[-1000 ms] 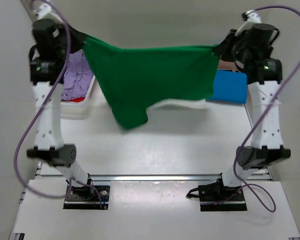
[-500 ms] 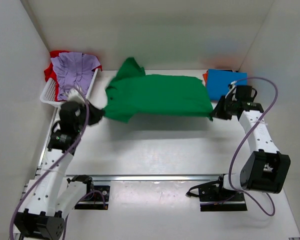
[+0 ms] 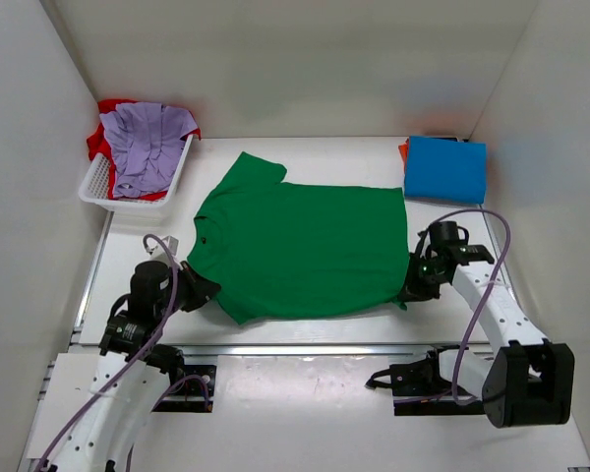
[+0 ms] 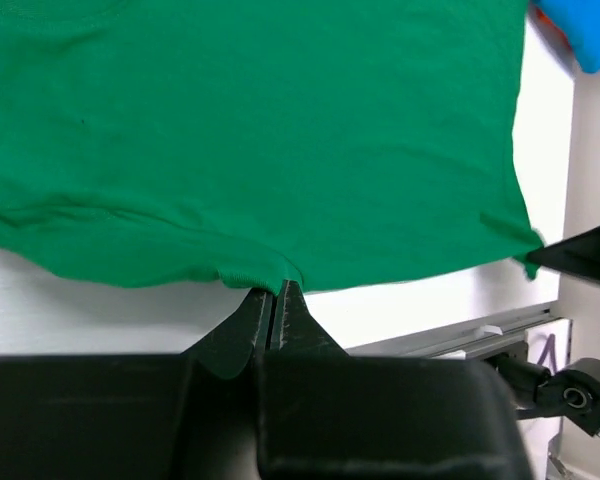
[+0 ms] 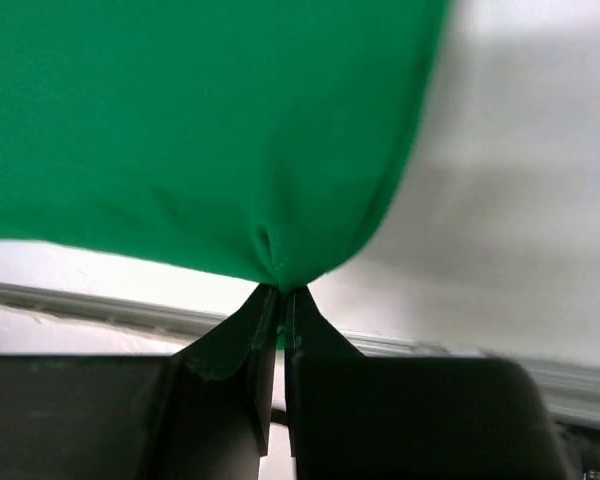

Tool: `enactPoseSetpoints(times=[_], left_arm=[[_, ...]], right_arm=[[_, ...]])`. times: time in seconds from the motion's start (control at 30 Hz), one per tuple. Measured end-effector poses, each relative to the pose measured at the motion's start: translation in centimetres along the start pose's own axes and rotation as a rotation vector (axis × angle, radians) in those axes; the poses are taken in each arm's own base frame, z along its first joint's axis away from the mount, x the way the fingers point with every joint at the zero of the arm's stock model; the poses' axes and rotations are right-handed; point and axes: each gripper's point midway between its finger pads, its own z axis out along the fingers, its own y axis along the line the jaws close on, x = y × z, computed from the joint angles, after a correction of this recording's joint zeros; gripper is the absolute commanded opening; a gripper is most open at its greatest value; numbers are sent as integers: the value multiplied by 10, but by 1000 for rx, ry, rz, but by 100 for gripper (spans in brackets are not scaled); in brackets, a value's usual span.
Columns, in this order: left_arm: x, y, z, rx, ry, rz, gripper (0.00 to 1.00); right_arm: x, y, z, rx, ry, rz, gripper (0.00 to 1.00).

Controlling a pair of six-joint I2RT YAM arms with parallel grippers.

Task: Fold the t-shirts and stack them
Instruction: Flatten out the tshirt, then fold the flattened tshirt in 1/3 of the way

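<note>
Item 1. The green t-shirt [image 3: 295, 246] lay spread flat on the tabletop [image 3: 275, 339]. Its neck was toward the left arm, its hem toward the right arm, and one sleeve pointed at the far wall.

Item 2. The left pincer [image 3: 208, 294] was closed tight on the green t-shirt's near edge at the neck end, with a small fold of cloth nipped between its tips.

Item 3. The right pincer [image 3: 410, 287] was closed tight on the green t-shirt's near hem corner, and the cloth puckered at the grip.

Item 4. The basket [image 3: 96, 182], of white lattice, stood beyond the green t-shirt's far left corner and apart from it. It held a lavender t-shirt [image 3: 143, 143] crumpled on top and a red-orange t-shirt [image 3: 106, 105] beneath, showing at the rim.

Item 5. The blue t-shirt [image 3: 444, 169] was folded into a flat rectangle and lay just beyond the green t-shirt's far right corner.
</note>
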Motion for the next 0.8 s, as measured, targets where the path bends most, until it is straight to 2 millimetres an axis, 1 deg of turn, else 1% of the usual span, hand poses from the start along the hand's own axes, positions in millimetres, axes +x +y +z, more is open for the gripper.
enactPoseSetpoints(times=[0.07, 0.13, 0.23, 0.4, 0.53, 0.6, 0.73, 0.8], left_arm=[[3, 1, -3, 7, -5, -7, 0], [3, 1, -3, 8, -8, -9, 0], [1, 1, 1, 0, -3, -13, 0], [-9, 9, 21, -54, 16, -24, 0], [-28, 17, 35, -104, 1, -19, 0], [-41, 17, 39, -114, -14, -12, 0], [-69, 9, 51, -108, -50, 4, 0], [-80, 8, 59, -106, -60, 8, 0]], right_arm=[[14, -7, 0, 17, 22, 17, 0], [20, -11, 0, 28, 38, 30, 0], [19, -14, 0, 33, 37, 48, 0], [12, -18, 6, 19, 44, 93, 0], [11, -20, 14, 21, 83, 102, 0], [5, -20, 15, 18, 96, 106, 0], [-16, -20, 16, 5, 89, 116, 0], [-27, -19, 18, -4, 84, 109, 0]])
